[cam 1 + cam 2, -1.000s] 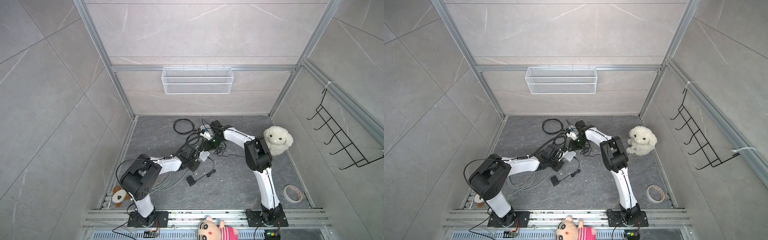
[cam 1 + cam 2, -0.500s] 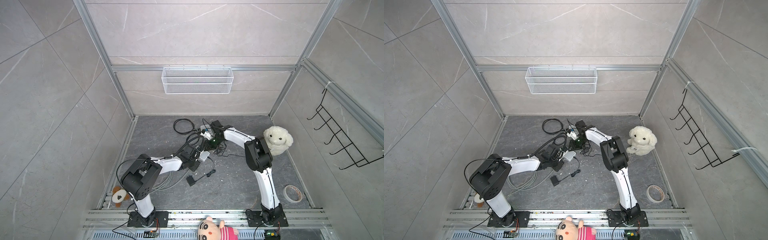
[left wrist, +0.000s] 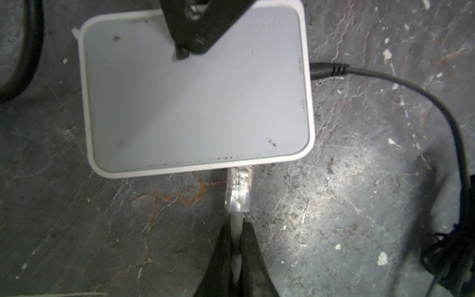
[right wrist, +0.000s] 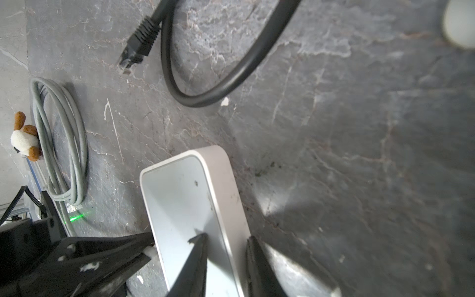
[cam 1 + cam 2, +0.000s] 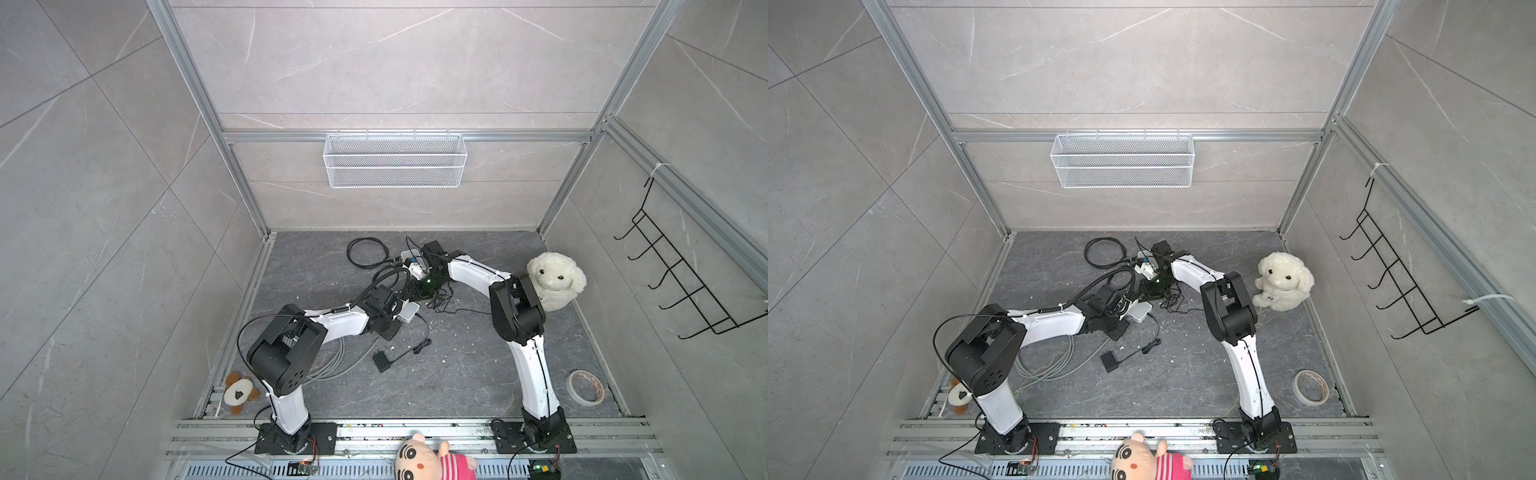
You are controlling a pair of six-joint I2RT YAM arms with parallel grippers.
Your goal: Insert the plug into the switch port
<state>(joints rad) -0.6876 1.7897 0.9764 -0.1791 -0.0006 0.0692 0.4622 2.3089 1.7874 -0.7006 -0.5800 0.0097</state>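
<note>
I see my left end effector (image 3: 237,231) pinched tight on the grey cable (image 3: 236,223) just behind the clear plug (image 3: 238,191). The plug's tip sits in the edge of the white switch (image 3: 195,95), which lies on the floor near the middle. My right end effector (image 4: 226,246) straddles the switch's rim.

A small white rounded plastic switch box (image 5: 408,312) is seen on the grey marbled stone floor (image 5: 457,374), just beside the left gripper (image 5: 395,305). The right gripper (image 5: 419,286) is reached across from the far side towards it. A black rectangular power adapter (image 5: 381,360) is laid nearby, and a white fluffy plush lamb (image 5: 555,280) is seated at the right.
</note>
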